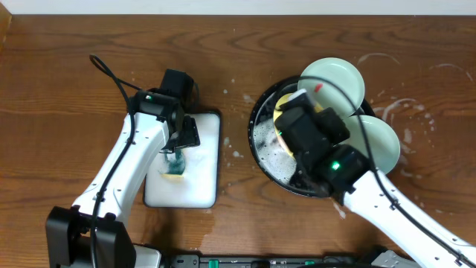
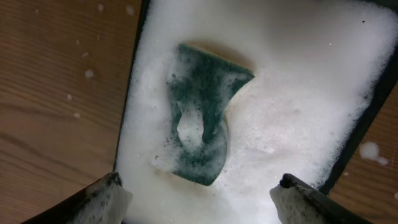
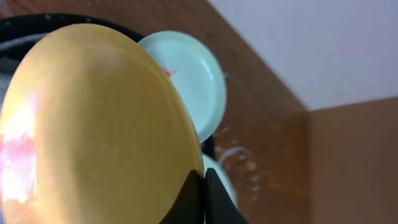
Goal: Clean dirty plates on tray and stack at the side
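The black round tray (image 1: pixel 262 149) with white foam sits right of centre. My right gripper (image 3: pixel 203 180) is shut on the rim of the yellow plate (image 3: pixel 93 130), held on edge over the tray; overhead the plate (image 1: pixel 283 112) is mostly hidden by the arm. One mint-green plate (image 1: pixel 336 80) with a red smear leans on the tray's far rim and also shows in the right wrist view (image 3: pixel 196 81). A second mint plate (image 1: pixel 379 141) lies at the tray's right edge. My left gripper (image 2: pixel 199 199) is open above the green sponge (image 2: pixel 202 124).
The black rectangular dish (image 1: pixel 201 171), full of foam, stands left of the tray with the sponge (image 1: pixel 175 165) in it. Whitish soap streaks (image 1: pixel 413 112) mark the wood tabletop right of the tray. A black cable (image 1: pixel 111 74) loops at the back left.
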### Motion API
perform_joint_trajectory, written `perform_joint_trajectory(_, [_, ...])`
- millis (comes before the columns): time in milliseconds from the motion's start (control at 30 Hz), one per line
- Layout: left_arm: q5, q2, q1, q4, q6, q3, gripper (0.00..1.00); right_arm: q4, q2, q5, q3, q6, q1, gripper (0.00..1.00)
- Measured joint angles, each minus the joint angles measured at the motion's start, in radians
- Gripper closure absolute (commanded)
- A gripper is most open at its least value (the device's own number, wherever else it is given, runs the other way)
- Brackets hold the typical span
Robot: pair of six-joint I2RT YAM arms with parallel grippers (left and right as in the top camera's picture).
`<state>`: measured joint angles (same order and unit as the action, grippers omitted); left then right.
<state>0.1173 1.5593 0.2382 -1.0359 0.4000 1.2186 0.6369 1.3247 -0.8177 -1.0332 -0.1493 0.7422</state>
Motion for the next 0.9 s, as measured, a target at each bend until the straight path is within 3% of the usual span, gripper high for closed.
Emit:
perform_joint_trajectory(300, [0.0,0.0,0.0,0.0,0.0,0.0,0.19,-0.001,0.0,-0.137,0.0,-0.099,0.122,0.99])
perform_joint_trajectory(900, [0.0,0.0,0.0,0.0,0.0,0.0,0.19,-0.013,0.0,-0.186,0.0,-0.109,0.135,0.99])
